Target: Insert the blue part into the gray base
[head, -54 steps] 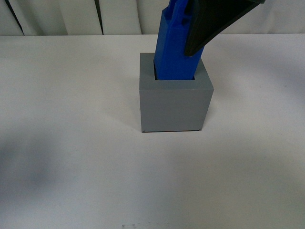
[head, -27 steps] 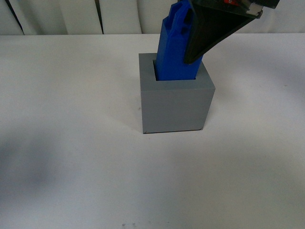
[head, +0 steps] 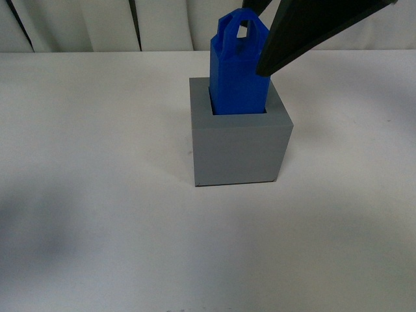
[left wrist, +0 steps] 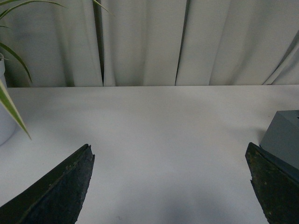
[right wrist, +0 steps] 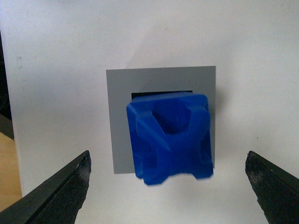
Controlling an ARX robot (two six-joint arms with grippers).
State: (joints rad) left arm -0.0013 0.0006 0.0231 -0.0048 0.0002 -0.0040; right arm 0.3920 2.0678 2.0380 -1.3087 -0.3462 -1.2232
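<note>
Two grippers, both spread wide, neither holding anything. My right gripper (right wrist: 167,156) hung above the blue part (head: 239,81). In the right wrist view its two black fingers (right wrist: 60,191) stood well apart w/ the part between them and clear of both, so no contact. In the front view one of those fingers crossed the upper right corner, its tip overlapping the part's right shoulder in the pic only.

Blue part sat upright in the square recess of the gray base (head: 240,146), lower portion down inside, tapered top and arched handle loop sticking up above the rim. Thin dark gap showed btwn part and recess wall on its left side. Base rested flat on the white table (head: 97,214), approx centre of the front view.

My left gripper (left wrist: 169,148) was off to the side of the base, over the tabletop, jaws wide apart, touching nothing. A corner of the gray base showed next to one of its fingers. Pale curtain (left wrist: 140,42) ran behind the table, w/ green plant leaves (left wrist: 11,105) at the edge of the left wrist view.
</note>
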